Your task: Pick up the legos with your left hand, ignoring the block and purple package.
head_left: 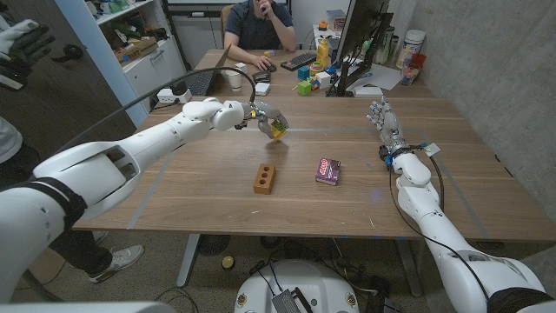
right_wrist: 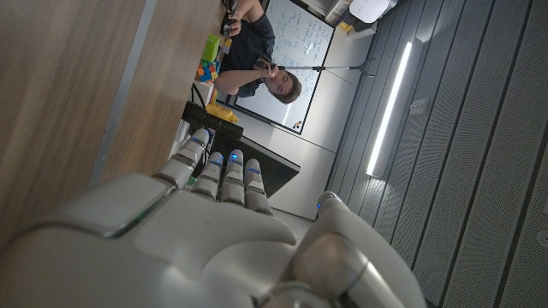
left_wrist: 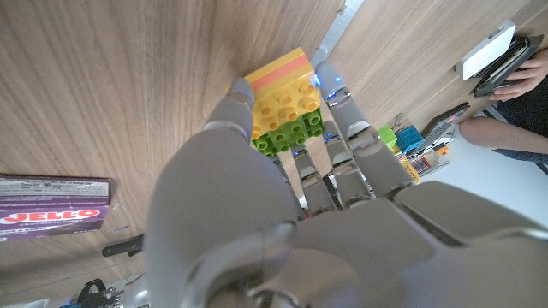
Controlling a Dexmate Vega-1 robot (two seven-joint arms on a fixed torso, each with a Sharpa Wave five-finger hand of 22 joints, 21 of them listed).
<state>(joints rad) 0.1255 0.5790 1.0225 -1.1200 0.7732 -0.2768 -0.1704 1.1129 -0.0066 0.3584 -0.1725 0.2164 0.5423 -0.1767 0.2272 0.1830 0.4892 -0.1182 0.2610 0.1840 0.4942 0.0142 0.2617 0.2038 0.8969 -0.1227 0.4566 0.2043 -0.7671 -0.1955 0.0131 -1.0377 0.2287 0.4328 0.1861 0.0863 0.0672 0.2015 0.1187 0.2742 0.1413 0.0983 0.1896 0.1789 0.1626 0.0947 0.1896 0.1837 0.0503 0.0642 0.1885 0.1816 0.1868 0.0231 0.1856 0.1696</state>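
Gripping the legos, a small stack of yellow, orange-striped and green studded bricks, the robot's left hand holds them pinched between thumb and fingers above the far middle of the wooden counter; they are clear of the wood. They look light, stiff and smooth-sided, so the stack could likely slip or twist if squeezed off-centre, and the flat side faces seem the surest hold, with the joints between bricks a likely weak point. Nearer the robot, well apart from the hand, lie the brown block and just beside it the purple package, both untouched. At the counter's right side the right hand waits with fingers extended, holding nothing. Beyond the counter a person sits at a cluttered desk
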